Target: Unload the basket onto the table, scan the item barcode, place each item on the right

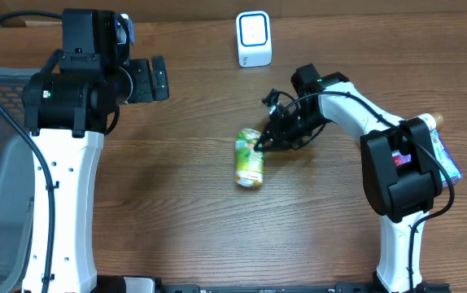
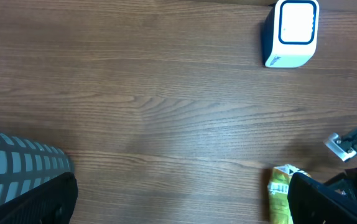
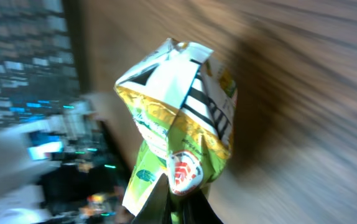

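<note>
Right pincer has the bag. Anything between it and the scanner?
Nothing visible. Only bare table lies between the bag, pinched by the right pincer, and the scanner. The left pincer sits off to the side.

No text, brand name or number is legible in any view.

On the green packet (image 3: 178,130) the printing is blurred. Its red round emblem (image 3: 183,171) with white marks, at 6 o'clock on the packet face, cannot be read. Neither can the black-and-white stripes toward 1 o'clock.

On the white scanner (image 1: 254,38), the left wrist view shows a small marking low on the side wall, too small to read.
</note>
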Controlling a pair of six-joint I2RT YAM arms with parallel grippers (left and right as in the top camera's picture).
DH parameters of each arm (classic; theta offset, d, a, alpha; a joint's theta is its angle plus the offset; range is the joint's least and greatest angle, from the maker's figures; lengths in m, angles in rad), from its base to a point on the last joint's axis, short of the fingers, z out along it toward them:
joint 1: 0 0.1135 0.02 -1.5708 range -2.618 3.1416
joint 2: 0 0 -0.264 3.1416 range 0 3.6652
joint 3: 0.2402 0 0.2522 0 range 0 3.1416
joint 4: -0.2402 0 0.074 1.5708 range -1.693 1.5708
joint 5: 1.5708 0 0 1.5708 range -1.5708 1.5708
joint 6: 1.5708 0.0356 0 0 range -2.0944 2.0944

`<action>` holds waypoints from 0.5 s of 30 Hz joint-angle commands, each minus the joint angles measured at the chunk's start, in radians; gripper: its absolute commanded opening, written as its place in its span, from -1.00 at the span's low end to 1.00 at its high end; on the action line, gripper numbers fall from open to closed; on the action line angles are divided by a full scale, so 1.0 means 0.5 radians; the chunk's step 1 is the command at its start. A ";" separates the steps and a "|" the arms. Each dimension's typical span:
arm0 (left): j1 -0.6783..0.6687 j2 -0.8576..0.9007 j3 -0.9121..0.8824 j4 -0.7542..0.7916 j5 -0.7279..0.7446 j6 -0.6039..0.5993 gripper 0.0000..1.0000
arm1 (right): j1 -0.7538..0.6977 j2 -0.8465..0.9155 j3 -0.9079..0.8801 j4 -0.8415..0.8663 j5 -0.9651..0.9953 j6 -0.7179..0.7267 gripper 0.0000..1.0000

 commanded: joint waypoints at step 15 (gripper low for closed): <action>0.008 0.016 0.026 0.000 -0.019 0.037 0.99 | 0.069 -0.124 0.095 -0.475 0.578 -0.062 0.48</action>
